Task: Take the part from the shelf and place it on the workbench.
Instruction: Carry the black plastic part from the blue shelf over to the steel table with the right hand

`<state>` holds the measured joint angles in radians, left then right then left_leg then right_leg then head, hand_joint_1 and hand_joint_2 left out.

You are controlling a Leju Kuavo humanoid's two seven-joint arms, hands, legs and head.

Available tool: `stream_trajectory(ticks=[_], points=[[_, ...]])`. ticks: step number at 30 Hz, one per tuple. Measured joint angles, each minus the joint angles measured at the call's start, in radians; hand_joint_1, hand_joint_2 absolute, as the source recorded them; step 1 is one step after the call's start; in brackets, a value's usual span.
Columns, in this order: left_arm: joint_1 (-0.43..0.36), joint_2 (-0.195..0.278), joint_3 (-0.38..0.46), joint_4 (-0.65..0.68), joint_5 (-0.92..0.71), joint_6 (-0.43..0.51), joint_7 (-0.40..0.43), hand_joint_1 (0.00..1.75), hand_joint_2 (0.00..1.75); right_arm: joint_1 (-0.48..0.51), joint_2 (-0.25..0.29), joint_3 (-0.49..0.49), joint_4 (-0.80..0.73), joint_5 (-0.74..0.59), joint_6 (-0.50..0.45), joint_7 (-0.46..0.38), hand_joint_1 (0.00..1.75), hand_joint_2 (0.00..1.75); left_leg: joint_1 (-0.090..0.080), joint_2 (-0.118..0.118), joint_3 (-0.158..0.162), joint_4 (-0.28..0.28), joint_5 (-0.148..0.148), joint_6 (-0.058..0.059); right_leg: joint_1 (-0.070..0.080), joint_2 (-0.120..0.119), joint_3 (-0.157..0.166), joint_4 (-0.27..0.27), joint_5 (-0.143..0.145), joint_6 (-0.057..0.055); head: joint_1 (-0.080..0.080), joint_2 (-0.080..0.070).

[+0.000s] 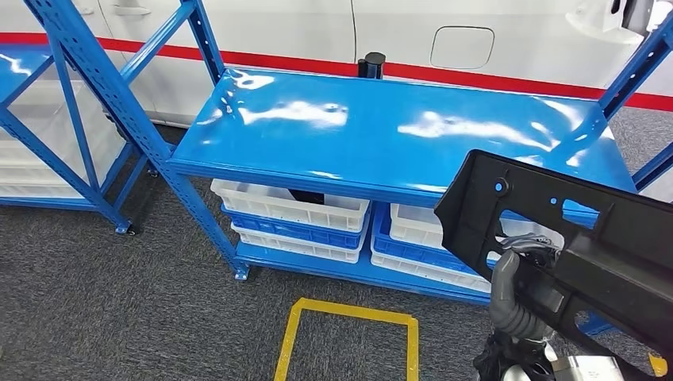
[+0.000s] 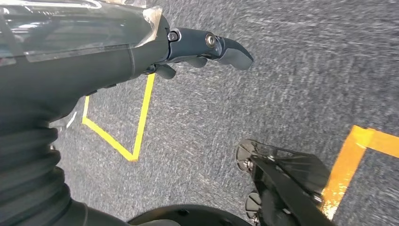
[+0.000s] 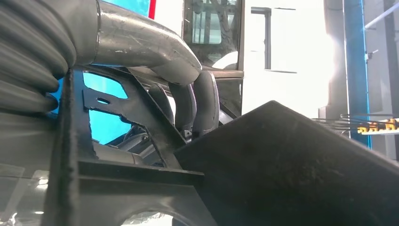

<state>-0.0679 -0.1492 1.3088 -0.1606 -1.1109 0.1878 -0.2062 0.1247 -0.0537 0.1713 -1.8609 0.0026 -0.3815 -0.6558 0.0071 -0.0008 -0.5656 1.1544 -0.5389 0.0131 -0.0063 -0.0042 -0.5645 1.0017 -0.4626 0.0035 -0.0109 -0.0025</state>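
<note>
Now one black part point(image 1: 571, 238), right hand point(image 3: 188, 101) gripping, six crates point(image 1: 290, 205).

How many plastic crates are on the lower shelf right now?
6: a white crate on a blue crate on a white crate at left, and a white crate on a blue crate on a white crate at right; the black part may hide more.

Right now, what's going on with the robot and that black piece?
The right hand grips a large black plastic part, held up in front of the blue workbench, whose top is bare. The part isn't set down yet. The left hand hangs over the grey carpet, holding nothing.
</note>
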Motion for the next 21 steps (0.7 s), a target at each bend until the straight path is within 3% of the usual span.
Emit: stream_trajectory(ticks=[2, 4, 6, 7, 10, 11, 12, 13, 15, 16, 18, 19, 21], points=[[-0.002, 0.002, 0.000, 0.000, 0.000, 0.000, 0.000, 0.00, 1.75, -0.001, 0.000, -0.001, 0.000, 0.000, 0.000, 0.000, 1.75, 1.75, -0.008, -0.003, 0.086, -0.133, 0.010, 0.017, 0.003, -0.001, -0.009, 0.001, 0.013, 0.009, 0.001, 0.000], [-0.003, 0.003, 0.000, 0.000, 0.000, 0.002, 0.002, 0.00, 1.75, -0.002, 0.001, -0.001, 0.001, -0.001, 0.000, 0.000, 1.75, 1.75, -0.018, -0.003, 0.107, -0.178, 0.007, 0.027, -0.001, -0.004, -0.015, 0.000, 0.027, 0.023, 0.000, 0.000], [-0.002, 0.002, 0.000, 0.001, 0.000, 0.004, 0.006, 0.00, 1.75, -0.003, 0.002, -0.001, 0.003, -0.003, 0.001, 0.000, 1.75, 1.75, -0.020, 0.000, 0.093, -0.190, 0.027, 0.036, -0.006, -0.004, -0.025, 0.006, 0.027, 0.034, 0.000, 0.000], [-0.003, 0.002, 0.000, 0.001, 0.000, 0.007, 0.009, 0.00, 1.75, -0.004, 0.003, -0.001, 0.004, -0.005, 0.003, 0.000, 1.75, 1.75, -0.019, 0.002, 0.083, -0.196, 0.041, 0.041, -0.006, -0.003, -0.036, 0.024, 0.008, 0.033, 0.002, 0.000], [-0.003, 0.002, 0.000, 0.001, 0.000, 0.013, 0.014, 0.00, 1.75, -0.009, 0.004, 0.000, 0.012, -0.010, 0.012, 0.000, 1.75, 1.75, -0.017, 0.008, 0.041, -0.202, 0.078, 0.048, -0.008, 0.000, -0.084, 0.176, -0.114, 0.021, 0.009, 0.000], [-0.002, 0.001, 0.000, 0.001, 0.000, 0.014, 0.015, 0.00, 1.75, -0.010, 0.004, 0.000, 0.015, -0.010, 0.014, 0.000, 1.75, 1.75, -0.017, 0.009, 0.027, -0.201, 0.090, 0.047, -0.009, 0.000, -0.092, 0.235, -0.139, 0.024, 0.009, 0.000], [-0.002, 0.000, 0.000, 0.001, 0.000, 0.014, 0.015, 0.00, 1.75, -0.011, 0.005, 0.000, 0.018, -0.010, 0.015, 0.000, 1.75, 1.75, -0.016, 0.011, 0.012, -0.200, 0.102, 0.045, -0.010, 0.000, -0.090, 0.272, -0.140, 0.034, 0.010, 0.000], [-0.002, -0.001, 0.000, 0.001, 0.000, 0.014, 0.015, 0.00, 1.75, -0.012, 0.005, 0.000, 0.021, -0.010, 0.016, 0.000, 1.75, 1.75, -0.015, 0.011, -0.003, -0.198, 0.114, 0.042, -0.013, 0.000, -0.073, 0.279, -0.123, 0.048, 0.010, 0.000], [-0.002, -0.003, 0.000, 0.002, 0.000, 0.014, 0.015, 0.00, 1.75, -0.016, 0.005, -0.001, 0.027, -0.009, 0.019, 0.000, 1.75, 1.75, -0.011, 0.012, -0.036, -0.186, 0.134, 0.032, -0.020, 0.000, 0.009, 0.190, -0.073, 0.076, 0.011, 0.000], [-0.003, -0.002, 0.000, 0.002, 0.000, 0.014, 0.016, 0.00, 1.75, -0.020, 0.006, 0.000, 0.029, -0.008, 0.021, 0.000, 1.75, 1.75, -0.010, 0.011, -0.052, -0.175, 0.140, 0.027, -0.021, 0.000, 0.062, 0.117, -0.068, 0.082, 0.011, 0.000], [-0.003, -0.002, 0.000, 0.002, 0.000, 0.015, 0.016, 0.00, 1.75, -0.028, 0.008, -0.001, 0.033, -0.005, 0.024, 0.000, 1.75, 1.75, -0.013, 0.011, -0.077, -0.155, 0.153, 0.015, -0.020, 0.004, 0.130, 0.002, -0.093, 0.072, 0.010, 0.000], [-0.003, -0.002, 0.000, 0.002, -0.001, 0.015, 0.017, 0.00, 1.75, -0.031, 0.009, -0.001, 0.035, -0.004, 0.025, 0.000, 1.75, 1.75, -0.014, 0.011, -0.085, -0.150, 0.161, 0.011, -0.017, 0.006, 0.137, -0.020, -0.106, 0.064, 0.009, 0.000], [-0.001, -0.001, 0.000, 0.002, -0.001, 0.016, 0.018, 0.00, 1.75, -0.035, 0.010, -0.001, 0.041, -0.001, 0.028, 0.000, 1.75, 1.75, -0.011, 0.009, -0.098, -0.145, 0.168, 0.002, -0.019, 0.007, 0.119, -0.021, -0.103, 0.044, 0.008, 0.000]])
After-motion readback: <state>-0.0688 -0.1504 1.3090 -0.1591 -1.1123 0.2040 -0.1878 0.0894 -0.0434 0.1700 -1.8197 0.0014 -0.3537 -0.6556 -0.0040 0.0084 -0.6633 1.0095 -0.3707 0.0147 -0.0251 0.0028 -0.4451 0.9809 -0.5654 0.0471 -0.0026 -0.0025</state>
